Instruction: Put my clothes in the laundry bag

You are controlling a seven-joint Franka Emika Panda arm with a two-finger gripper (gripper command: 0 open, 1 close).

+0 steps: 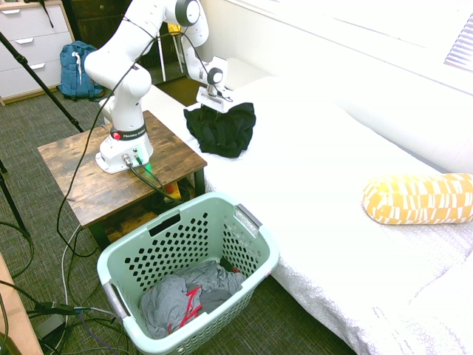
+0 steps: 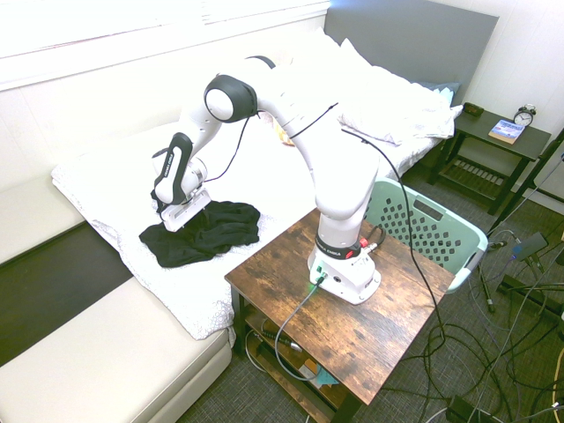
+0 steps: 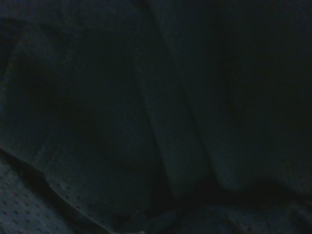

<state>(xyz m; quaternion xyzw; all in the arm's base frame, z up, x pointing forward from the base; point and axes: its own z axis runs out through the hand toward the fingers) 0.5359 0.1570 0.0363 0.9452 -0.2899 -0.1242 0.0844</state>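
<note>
A crumpled black garment (image 1: pixel 225 132) (image 2: pixel 214 231) lies on the white bed near its edge, beside the wooden table. My gripper (image 1: pixel 215 110) (image 2: pixel 186 219) points down and is pressed into the garment's top, its tips sunk in the folds. The wrist view is filled with dark mesh fabric (image 3: pixel 146 122) from very close. The pale mint-green laundry basket (image 1: pixel 255 222) (image 2: pixel 441 231) stands on the floor between the table and the bed. It holds grey clothes (image 1: pixel 181 296) with a bit of red among them.
The wooden side table (image 1: pixel 81 177) (image 2: pixel 388 326) bears the arm. A yellow patterned pillow (image 1: pixel 417 198) lies further along the bed, and white pillows (image 2: pixel 397 106) are heaped at its head. A nightstand (image 2: pixel 498 132) and a blue backpack (image 1: pixel 74 70) stand farther off.
</note>
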